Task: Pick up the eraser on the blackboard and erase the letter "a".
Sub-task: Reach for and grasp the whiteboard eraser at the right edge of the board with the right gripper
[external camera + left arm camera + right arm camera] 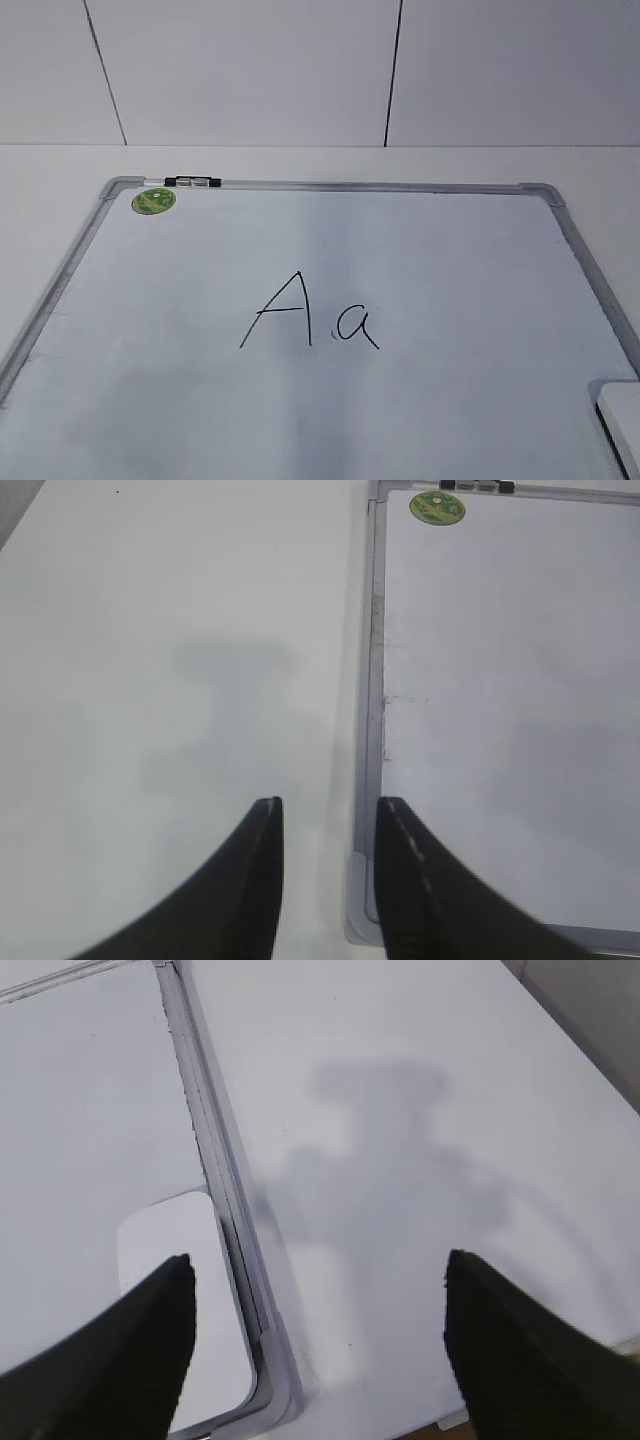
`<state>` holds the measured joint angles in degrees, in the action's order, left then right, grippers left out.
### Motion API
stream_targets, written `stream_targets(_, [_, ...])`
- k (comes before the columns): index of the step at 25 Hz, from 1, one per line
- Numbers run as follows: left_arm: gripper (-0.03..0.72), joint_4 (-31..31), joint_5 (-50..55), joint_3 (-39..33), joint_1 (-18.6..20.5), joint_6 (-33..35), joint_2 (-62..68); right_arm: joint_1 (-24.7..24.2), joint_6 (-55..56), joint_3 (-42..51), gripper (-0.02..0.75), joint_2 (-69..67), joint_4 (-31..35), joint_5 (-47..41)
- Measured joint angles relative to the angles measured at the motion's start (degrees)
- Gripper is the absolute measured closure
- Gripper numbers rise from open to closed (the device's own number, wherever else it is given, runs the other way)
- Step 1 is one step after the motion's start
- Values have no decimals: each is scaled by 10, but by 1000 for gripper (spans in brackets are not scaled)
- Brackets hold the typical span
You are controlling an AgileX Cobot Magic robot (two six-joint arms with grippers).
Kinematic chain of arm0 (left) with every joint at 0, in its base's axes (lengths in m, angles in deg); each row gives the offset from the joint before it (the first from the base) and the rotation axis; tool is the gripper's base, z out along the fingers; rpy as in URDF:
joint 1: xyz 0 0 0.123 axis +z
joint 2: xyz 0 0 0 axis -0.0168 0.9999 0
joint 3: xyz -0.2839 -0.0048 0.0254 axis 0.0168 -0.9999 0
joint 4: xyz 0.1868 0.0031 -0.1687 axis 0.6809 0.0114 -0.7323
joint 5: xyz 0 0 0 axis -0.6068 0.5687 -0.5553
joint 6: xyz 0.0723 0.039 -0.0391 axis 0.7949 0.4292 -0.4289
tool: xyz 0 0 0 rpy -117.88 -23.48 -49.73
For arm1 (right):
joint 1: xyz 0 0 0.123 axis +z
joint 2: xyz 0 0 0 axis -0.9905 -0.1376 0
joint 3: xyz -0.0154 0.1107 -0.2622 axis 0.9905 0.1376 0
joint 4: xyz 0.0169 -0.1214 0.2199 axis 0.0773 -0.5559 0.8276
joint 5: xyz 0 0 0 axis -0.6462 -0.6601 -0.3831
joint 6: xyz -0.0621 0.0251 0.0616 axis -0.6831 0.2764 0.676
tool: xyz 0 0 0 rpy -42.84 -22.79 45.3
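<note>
The blackboard point(450, 270) is a white board in a grey frame, flat on the table, with a green sticker point(153, 201) at its far left corner. A capital "A" point(280, 308) and the letter "a" point(356, 326) are written mid-board. The eraser point(622, 412) lies at the board's near right corner; it also shows in the right wrist view point(175, 1250). My right gripper point(318, 1270) is open wide, above the frame's near right corner, just right of the eraser. My left gripper point(328, 810) is open and empty over the board's left frame edge point(368, 730). Neither gripper shows in the exterior view.
A small black-and-white clip point(192, 182) sits on the far frame edge. White table point(150, 630) lies left of the board and white table point(400, 1080) right of it. A wall with dark seams stands behind.
</note>
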<state>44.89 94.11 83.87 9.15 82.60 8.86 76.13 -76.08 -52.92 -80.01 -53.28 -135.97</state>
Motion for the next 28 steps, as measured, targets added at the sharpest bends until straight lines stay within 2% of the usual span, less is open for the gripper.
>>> stream_targets(12, [453,0,0,0,0,0,0,0,0,0,146,0,0,0])
stream_targets(19, [453,-1,-1,0,0,0,0,21,0,0,146,0,0,0])
stream_targets(28, [453,-2,-1,0,0,0,0,23,0,0,146,0,0,0])
